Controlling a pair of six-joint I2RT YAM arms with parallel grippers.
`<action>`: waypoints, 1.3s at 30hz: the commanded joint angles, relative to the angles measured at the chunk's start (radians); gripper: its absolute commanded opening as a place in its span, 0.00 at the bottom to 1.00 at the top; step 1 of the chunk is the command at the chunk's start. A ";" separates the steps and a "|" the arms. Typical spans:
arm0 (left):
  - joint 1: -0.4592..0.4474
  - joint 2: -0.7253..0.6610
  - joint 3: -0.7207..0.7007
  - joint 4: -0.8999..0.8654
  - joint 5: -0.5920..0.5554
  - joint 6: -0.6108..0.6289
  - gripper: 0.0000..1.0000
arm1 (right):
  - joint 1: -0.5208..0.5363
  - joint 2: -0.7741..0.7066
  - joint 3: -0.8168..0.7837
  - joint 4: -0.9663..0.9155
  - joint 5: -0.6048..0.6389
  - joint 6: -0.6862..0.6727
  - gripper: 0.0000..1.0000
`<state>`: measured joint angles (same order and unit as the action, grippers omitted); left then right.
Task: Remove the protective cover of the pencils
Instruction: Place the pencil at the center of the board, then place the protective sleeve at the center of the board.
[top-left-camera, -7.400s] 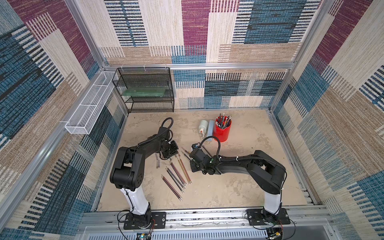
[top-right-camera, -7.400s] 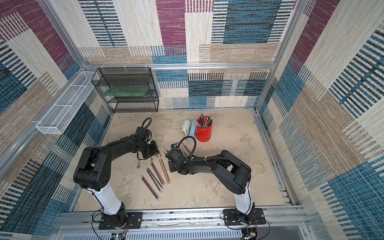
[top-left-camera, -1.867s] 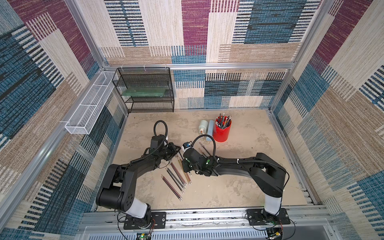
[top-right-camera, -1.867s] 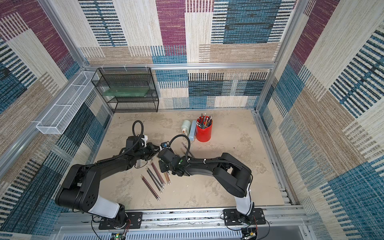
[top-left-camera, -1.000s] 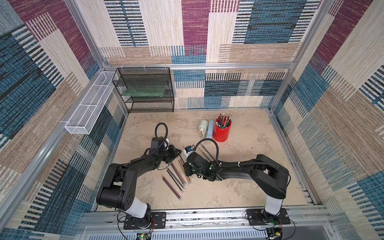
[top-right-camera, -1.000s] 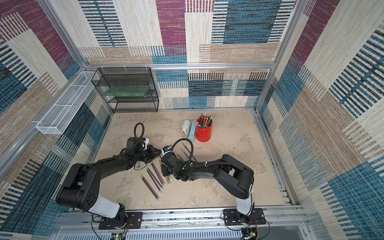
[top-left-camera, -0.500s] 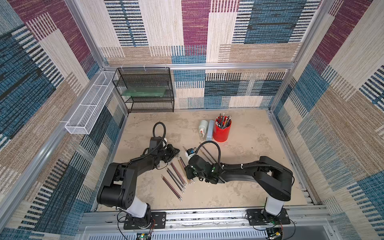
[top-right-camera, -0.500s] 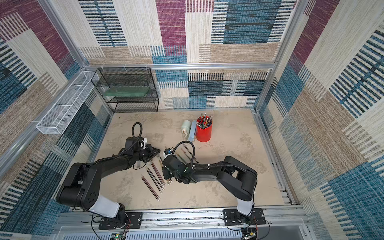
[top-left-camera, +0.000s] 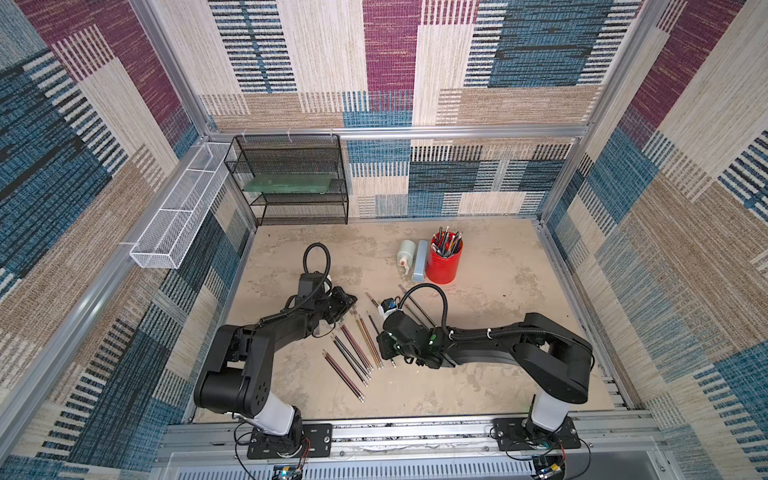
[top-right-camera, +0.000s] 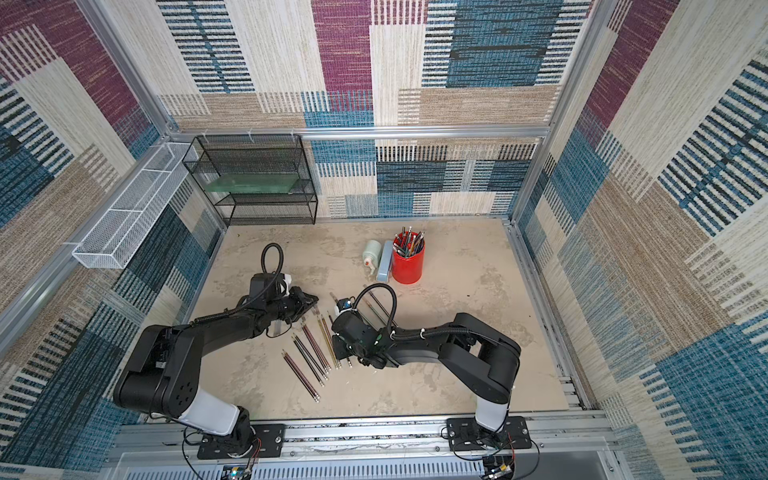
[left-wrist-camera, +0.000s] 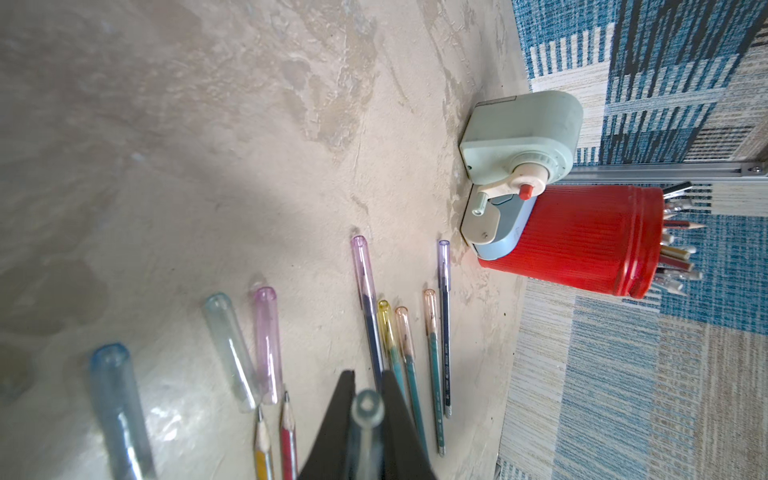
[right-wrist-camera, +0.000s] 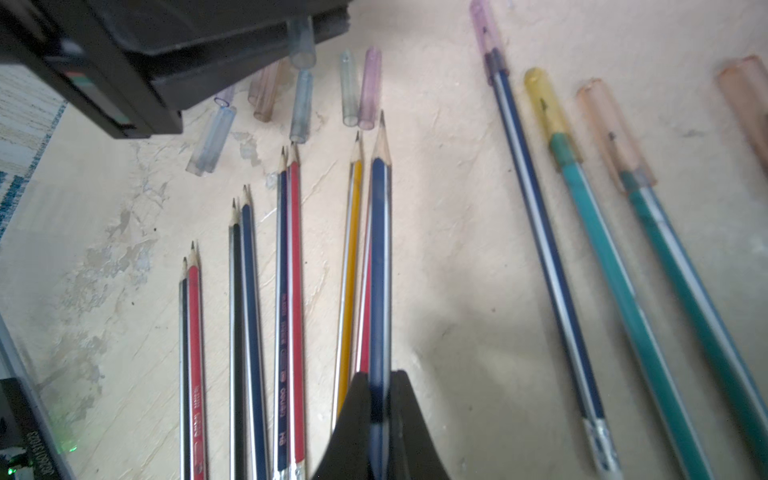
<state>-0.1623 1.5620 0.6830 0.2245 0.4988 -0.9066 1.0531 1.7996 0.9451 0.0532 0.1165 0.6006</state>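
My left gripper (left-wrist-camera: 367, 386) is shut on a clear bluish protective cover (left-wrist-camera: 367, 409), also seen jutting from its fingers in the right wrist view (right-wrist-camera: 301, 41). My right gripper (right-wrist-camera: 379, 384) is shut on a bare blue pencil (right-wrist-camera: 379, 249) whose sharp tip points toward that cover but is apart from it. Several uncapped pencils (top-left-camera: 353, 357) lie in a row between the arms in both top views (top-right-camera: 311, 359). Several capped pencils (right-wrist-camera: 582, 208) lie beside them. In both top views the left gripper (top-left-camera: 347, 300) sits behind the row and the right gripper (top-left-camera: 384, 353) at its right edge.
Several loose covers (right-wrist-camera: 299, 108) lie near the pencil tips. A red cup (top-left-camera: 446, 259) of pencils, a pale green sharpener (top-left-camera: 406, 253) and a blue case (top-left-camera: 420, 262) stand behind. A black mesh shelf (top-left-camera: 291, 178) and a white wire basket (top-left-camera: 174, 220) are at the back left.
My right gripper has drawn toward the table's front with the blue pencil, away from the left gripper. The left gripper has stayed put with the cover in it.
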 joint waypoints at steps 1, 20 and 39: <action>-0.003 0.014 0.044 -0.074 -0.016 0.035 0.00 | -0.004 0.028 0.014 -0.008 0.011 -0.003 0.00; -0.059 0.183 0.244 -0.309 -0.029 0.136 0.00 | -0.047 0.086 0.035 -0.013 -0.026 -0.011 0.05; -0.079 0.222 0.283 -0.342 -0.031 0.149 0.00 | -0.036 0.106 0.044 -0.023 -0.008 -0.004 0.19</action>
<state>-0.2390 1.7782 0.9565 -0.1040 0.4706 -0.7826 1.0145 1.8942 0.9848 0.0704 0.0982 0.5964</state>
